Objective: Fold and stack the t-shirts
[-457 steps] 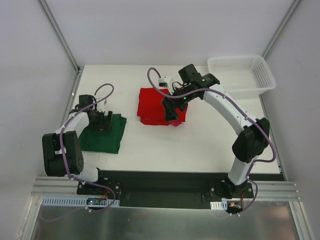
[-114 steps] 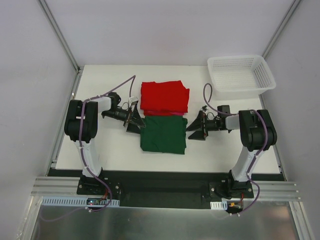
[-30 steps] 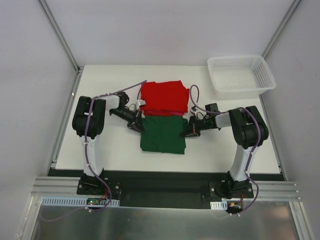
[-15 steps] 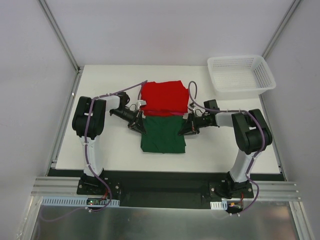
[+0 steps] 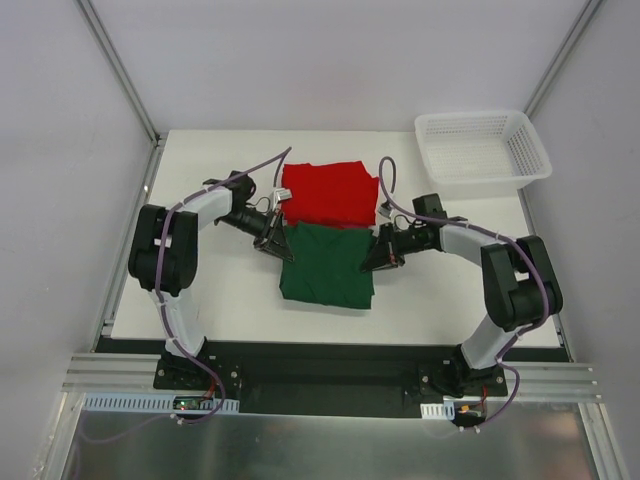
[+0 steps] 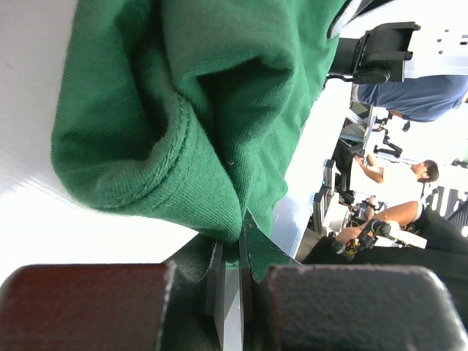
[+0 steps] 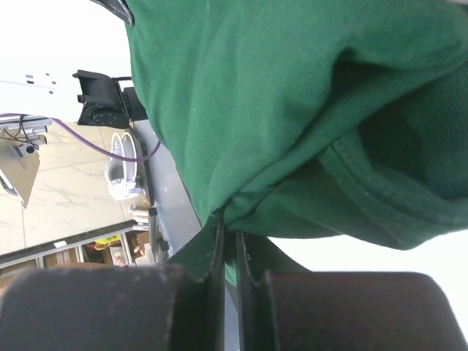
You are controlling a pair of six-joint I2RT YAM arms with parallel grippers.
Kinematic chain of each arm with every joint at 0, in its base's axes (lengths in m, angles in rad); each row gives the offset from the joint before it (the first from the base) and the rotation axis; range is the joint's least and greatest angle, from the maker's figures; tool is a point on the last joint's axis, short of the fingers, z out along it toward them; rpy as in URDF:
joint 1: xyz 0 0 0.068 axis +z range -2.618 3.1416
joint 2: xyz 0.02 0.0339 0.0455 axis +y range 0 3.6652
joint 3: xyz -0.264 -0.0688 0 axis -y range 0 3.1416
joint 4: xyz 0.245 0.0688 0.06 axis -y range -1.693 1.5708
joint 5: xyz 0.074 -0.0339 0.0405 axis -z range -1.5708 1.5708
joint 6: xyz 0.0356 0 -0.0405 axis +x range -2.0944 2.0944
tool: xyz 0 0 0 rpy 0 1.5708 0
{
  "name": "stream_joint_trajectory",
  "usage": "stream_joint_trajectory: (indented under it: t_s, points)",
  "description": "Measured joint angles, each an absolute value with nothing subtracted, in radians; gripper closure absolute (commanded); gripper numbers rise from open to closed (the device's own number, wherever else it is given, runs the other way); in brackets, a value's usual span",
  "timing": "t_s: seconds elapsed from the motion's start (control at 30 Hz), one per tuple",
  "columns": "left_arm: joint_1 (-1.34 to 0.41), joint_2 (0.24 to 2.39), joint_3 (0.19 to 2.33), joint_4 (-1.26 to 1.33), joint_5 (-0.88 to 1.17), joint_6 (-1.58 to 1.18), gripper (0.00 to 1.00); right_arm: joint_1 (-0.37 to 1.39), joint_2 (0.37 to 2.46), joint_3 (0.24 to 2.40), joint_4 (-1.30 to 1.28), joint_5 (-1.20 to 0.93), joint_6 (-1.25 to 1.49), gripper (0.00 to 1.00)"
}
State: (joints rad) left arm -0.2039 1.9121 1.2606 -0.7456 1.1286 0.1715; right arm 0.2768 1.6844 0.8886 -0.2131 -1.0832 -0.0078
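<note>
The folded dark green t-shirt (image 5: 327,266) is held up off the table, mid-table, between my grippers. Just behind it lies the folded red t-shirt (image 5: 330,193). My left gripper (image 5: 280,238) is shut on the green shirt's left edge. My right gripper (image 5: 374,248) is shut on its right edge. In the left wrist view the green cloth (image 6: 183,110) bunches above the gripper (image 6: 232,252), pinched between the jaws. The right wrist view shows the same green fabric (image 7: 292,110) caught in the gripper (image 7: 228,248).
A white mesh basket (image 5: 483,150) stands at the table's back right corner. Metal frame rails (image 5: 120,80) run along the left and right sides. The bare white table (image 5: 220,170) shows round the shirts.
Both grippers, shut on the green shirt's left and right edges, have lifted it off the table.
</note>
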Motion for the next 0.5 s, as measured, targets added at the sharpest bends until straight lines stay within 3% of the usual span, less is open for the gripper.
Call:
stream_joint_trajectory:
  t_s: [0.5]
  points:
    - [-0.194,1.836,1.331,-0.83,1.102,0.234,1.0,0.274,1.656,1.073,-0.338,-1.069,-0.096,0.99]
